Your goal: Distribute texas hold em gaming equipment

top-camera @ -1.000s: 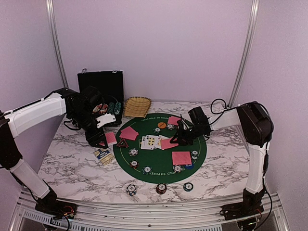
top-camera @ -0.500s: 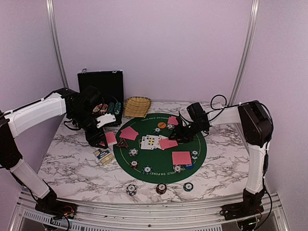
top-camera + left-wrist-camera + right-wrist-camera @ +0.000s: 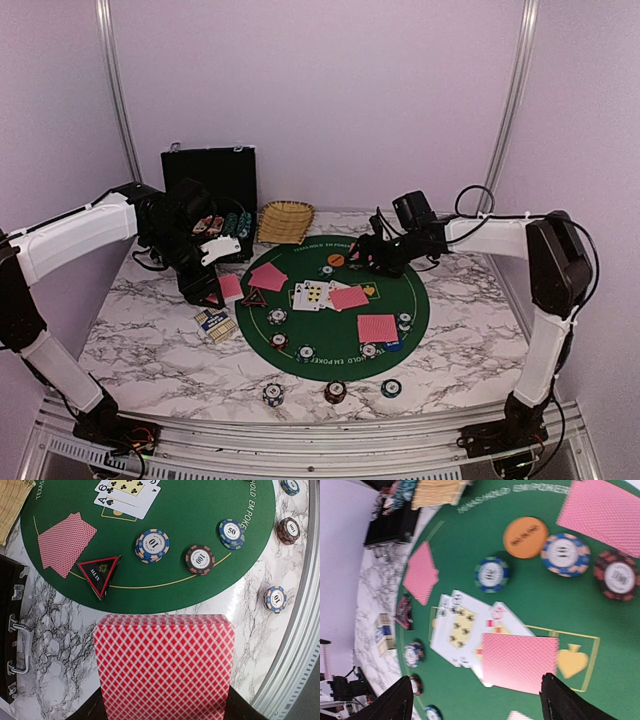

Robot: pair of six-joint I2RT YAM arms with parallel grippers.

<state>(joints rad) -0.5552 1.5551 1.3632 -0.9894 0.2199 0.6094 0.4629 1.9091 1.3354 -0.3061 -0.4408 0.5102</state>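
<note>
**Right tool lets go of a card and backs off**

A second ago the right tool [image 3: 366, 256] sat low over the face-down card [image 3: 349, 297] at the centre of the mat [image 3: 400, 295], jaws nearly together. Now its jaws stand apart, empty, and it has pulled back toward 1 o'clock, beside the orange disc [image 3: 336, 260]. The card lies overlapping the face-up cards [image 3: 312, 294], at their 3 o'clock, so that deal looks done. The left tool [image 3: 204, 287] stays clamped on the deck [image 3: 165, 665] over the tabletop [image 3: 150, 340] at the mat's 9 o'clock, so more cards seem due
</note>
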